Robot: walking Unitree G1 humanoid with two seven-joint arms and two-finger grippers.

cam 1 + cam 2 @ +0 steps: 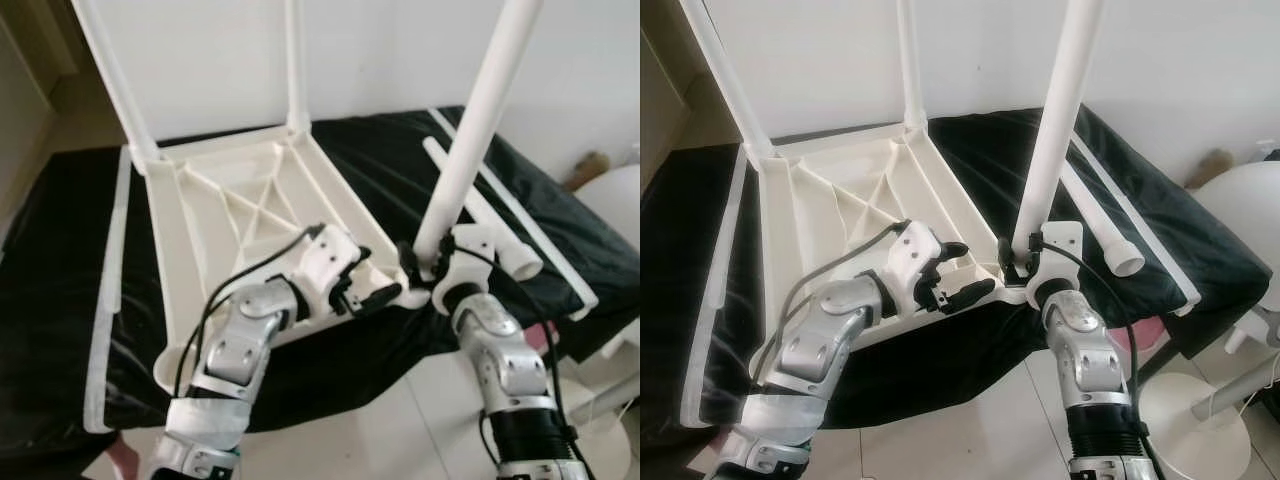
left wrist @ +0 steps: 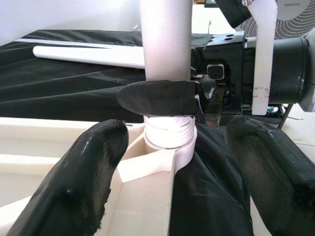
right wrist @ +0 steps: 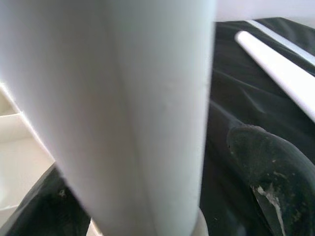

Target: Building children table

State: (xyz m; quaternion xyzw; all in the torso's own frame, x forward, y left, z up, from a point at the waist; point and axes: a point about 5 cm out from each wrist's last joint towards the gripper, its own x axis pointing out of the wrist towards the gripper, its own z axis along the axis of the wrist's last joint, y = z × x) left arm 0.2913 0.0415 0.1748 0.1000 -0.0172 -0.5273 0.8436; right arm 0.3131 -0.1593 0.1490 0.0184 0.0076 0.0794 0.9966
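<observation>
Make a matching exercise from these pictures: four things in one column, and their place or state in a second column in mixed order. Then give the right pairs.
Things:
1. Table top
2. Leg in the right claw
3. Spare leg
4. Left claw

Places or states:
A. lies flat on the black cloth, to the right
B. open, at the near corner socket
C. upside down, ribs showing
D. upright, its threaded end at the corner socket

Pairs: 1-C, 2-D, 3-A, 4-B
</observation>
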